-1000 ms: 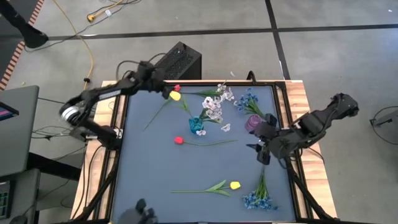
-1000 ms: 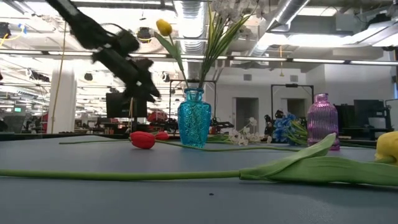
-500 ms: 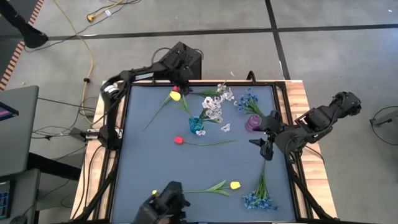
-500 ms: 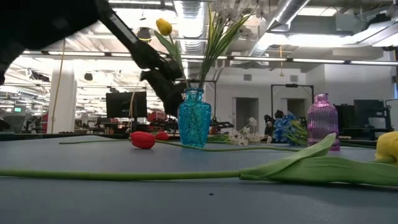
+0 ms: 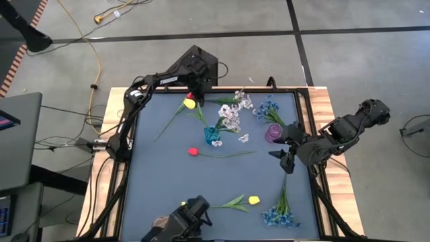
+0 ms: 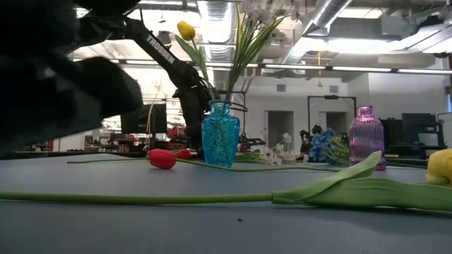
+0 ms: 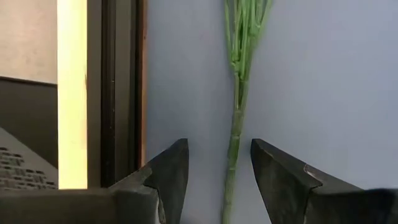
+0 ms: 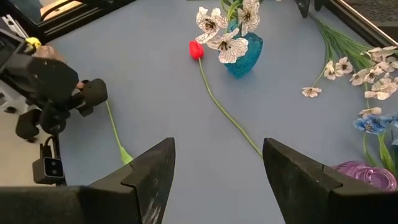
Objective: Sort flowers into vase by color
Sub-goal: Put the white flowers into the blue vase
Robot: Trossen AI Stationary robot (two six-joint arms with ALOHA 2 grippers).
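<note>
My left gripper point(image 5: 199, 90) is open at the table's far edge, pointing down. In the left wrist view its fingers point(image 7: 217, 168) stand on either side of a green stem point(image 7: 235, 140) lying on the mat, without touching it. That stem splits into several strands farther on. A red bud point(image 5: 191, 96) lies just beside the gripper. The blue vase point(image 5: 213, 133) holds a yellow tulip point(image 5: 189, 104) and white sprays point(image 5: 230, 117). My right gripper point(image 5: 281, 158) is open beside the purple vase point(image 5: 273, 132), above the mat.
A red tulip point(image 5: 193, 152), a yellow tulip point(image 5: 253, 199) and a blue spray point(image 5: 277, 215) lie on the mat. More white point(image 5: 242, 101) and blue sprays point(image 5: 267, 107) lie at the far side. A dark object point(image 5: 188, 216) sits at the near edge and blocks part of the low view.
My left arm has moved a little to the right along the far edge, bringing its gripper down behind the blue vase. The dark object at the near edge has moved right and now fills the left of the low view.
</note>
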